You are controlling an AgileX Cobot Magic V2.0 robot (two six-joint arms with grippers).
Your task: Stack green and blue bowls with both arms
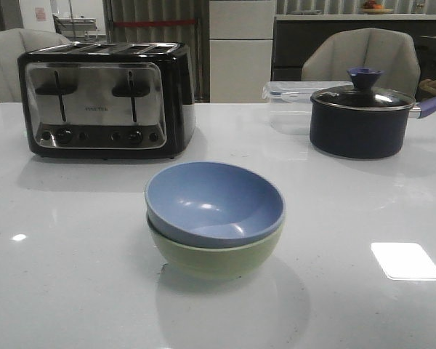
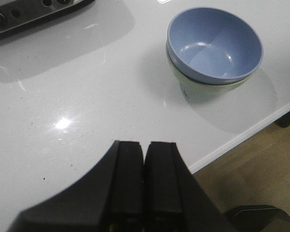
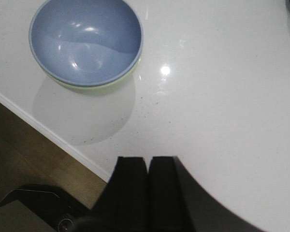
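Resting on my white table (image 1: pixel 73 254), the largest thing before me is the black and steel toaster (image 1: pixel 105 98) at the back left, then the dark pot (image 1: pixel 362 120) with its glass lid at the back right, a clear plastic box (image 1: pixel 287 102) touching it behind. Near the front edge, the blue bowl (image 1: pixel 214 203) sits nested inside the green bowl (image 1: pixel 218 258), slightly tilted. My left gripper (image 2: pixel 144 188) and my right gripper (image 3: pixel 148 191) both hang well apart from the stack, each with fingers pressed together and holding nothing. To my eye the stacking is done. One risk remains: the stack stands close to the table edge, so a careless sweep of either arm could knock it to the floor.
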